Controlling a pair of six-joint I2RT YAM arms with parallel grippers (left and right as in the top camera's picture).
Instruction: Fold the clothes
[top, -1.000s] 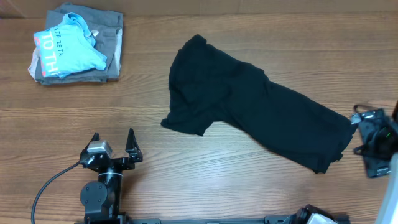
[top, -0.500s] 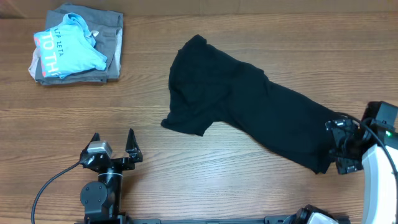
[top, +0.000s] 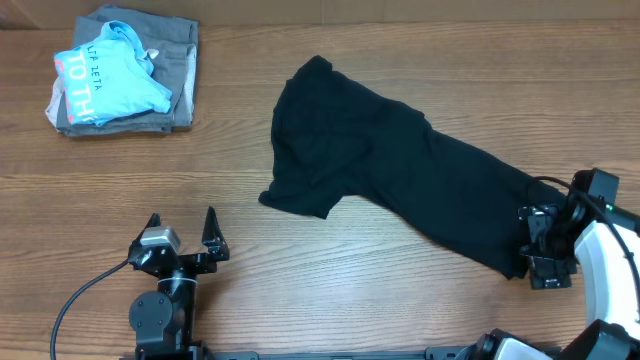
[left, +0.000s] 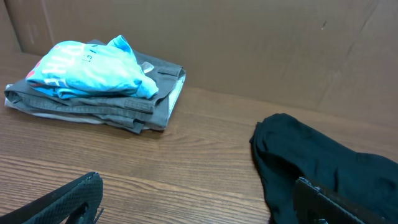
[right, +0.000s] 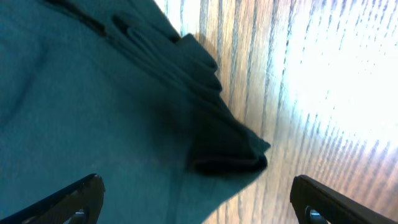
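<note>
Change: right gripper (top: 536, 246) has come in from the right edge of the overhead frame and now sits at the lower-right end of the black T-shirt (top: 400, 175). Its jaws are spread wide with nothing pinched. In the right wrist view (right: 196, 193) they straddle the bunched hem corner (right: 233, 152), with fabric filling the left of the frame and bare table (right: 323, 93) on the right. Can't tell whether the tips are touching the cloth yet.

The shirt itself hasn't shifted. It lies rumpled on a diagonal from upper centre to lower right of the overhead frame, one sleeve poking toward lower left, not spread flat.

The left gripper (top: 182, 222) is unchanged: parked at lower left, jaws spread, well apart from the shirt. Its wrist view (left: 196, 193) shows the shirt's near end (left: 311, 162) at lower right. The light blue shirt (left: 87, 65) on the grey folded garment (left: 158, 93) is at upper left, not part of this job.

Read: this looks like the approach for a first grasp on the hem corner. No fold has started, and the shirt likely needs pulling flat first. Risk: the corner is layered, so closing here could catch several plies or just the top one.
</note>
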